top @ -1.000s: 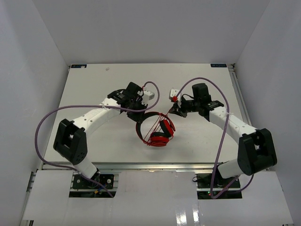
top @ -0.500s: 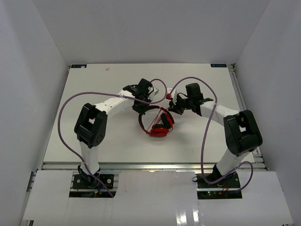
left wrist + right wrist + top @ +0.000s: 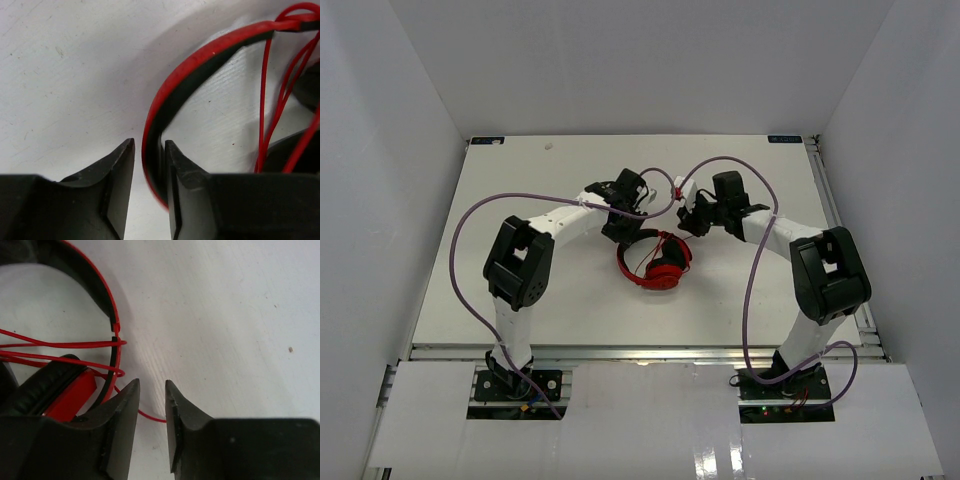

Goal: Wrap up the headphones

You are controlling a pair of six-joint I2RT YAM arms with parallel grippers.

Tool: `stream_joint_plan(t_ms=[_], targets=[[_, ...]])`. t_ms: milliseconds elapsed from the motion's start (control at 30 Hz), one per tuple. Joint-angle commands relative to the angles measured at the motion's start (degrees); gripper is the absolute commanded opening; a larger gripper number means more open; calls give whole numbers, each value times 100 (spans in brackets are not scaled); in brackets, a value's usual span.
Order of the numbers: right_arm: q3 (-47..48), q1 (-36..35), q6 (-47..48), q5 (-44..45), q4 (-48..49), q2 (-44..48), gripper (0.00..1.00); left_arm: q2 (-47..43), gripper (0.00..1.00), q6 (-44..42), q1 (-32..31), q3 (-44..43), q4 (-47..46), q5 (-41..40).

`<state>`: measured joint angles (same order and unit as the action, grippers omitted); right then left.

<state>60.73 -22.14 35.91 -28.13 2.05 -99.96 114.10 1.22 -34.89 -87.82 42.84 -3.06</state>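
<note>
Winding cable [image 3: 60, 345] onto headphones [image 3: 665, 272], midway between the table's side edges.
Left gripper [image 3: 149, 145] straddles headband [image 3: 210, 52], pinch not determinable; right gripper [image 3: 152, 385] parted over cable: you should draw that gripper away next.

White arms [image 3: 560, 222] with black joints [image 3: 517, 265], thick purple cables [image 3: 460, 290] and black fingers [image 3: 117, 167].

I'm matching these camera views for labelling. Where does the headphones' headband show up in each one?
Top external: the headband is a small arc at the table's centre, between the two arms.
Left wrist: the headband sweeps from bottom centre to the top right corner.
Right wrist: the headband curves down the upper left.
Shared landmark: the thin red cable strung across the headphones.
</note>
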Motion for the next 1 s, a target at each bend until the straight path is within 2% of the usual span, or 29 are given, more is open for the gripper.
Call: stream_joint_plan(t_ms=[0, 233, 300, 400, 433, 467, 567, 633, 700, 833, 967], targets=[[238, 122, -276, 351, 182, 204, 38, -467, 57, 45, 0, -34, -30, -46], [312, 258, -417, 409, -437, 841, 48, -811, 72, 253, 8, -2, 25, 184], [238, 320, -523, 300, -753, 1179, 54, -1086, 76, 344, 0, -68, 45, 209], [134, 455, -762, 167, -1113, 1929, 69, -1646, 84, 468, 9, -79, 47, 293], [42, 505, -865, 165, -1250, 2119, 85, -1869, 87, 535, 3, -1, 37, 379], [-49, 583, -992, 248, -1331, 2391, 90, -2196, 89, 648, 0, 124, -52, 516], [-226, 814, -1284, 482, -1657, 3273, 90, -3214, 98, 1038, 6, 956, -513, 969], [-321, 911, -1502, 784, -1883, 3661, 90, -3941, 98, 1378, 0, 1596, -971, 1143], [-480, 924, -1613, 1202, -2303, 4232, 90, -5170, 98, 1651, 0, 2612, -1353, 1230], [-871, 941, -1717, 1587, -2628, 5027, 90, -6916, 98, 2025, 9, 3703, -1862, 1157], [-934, 948, -1880, 1933, -2870, 5419, 90, -7887, 98, 2109, 9, 4229, -1854, 1364]])
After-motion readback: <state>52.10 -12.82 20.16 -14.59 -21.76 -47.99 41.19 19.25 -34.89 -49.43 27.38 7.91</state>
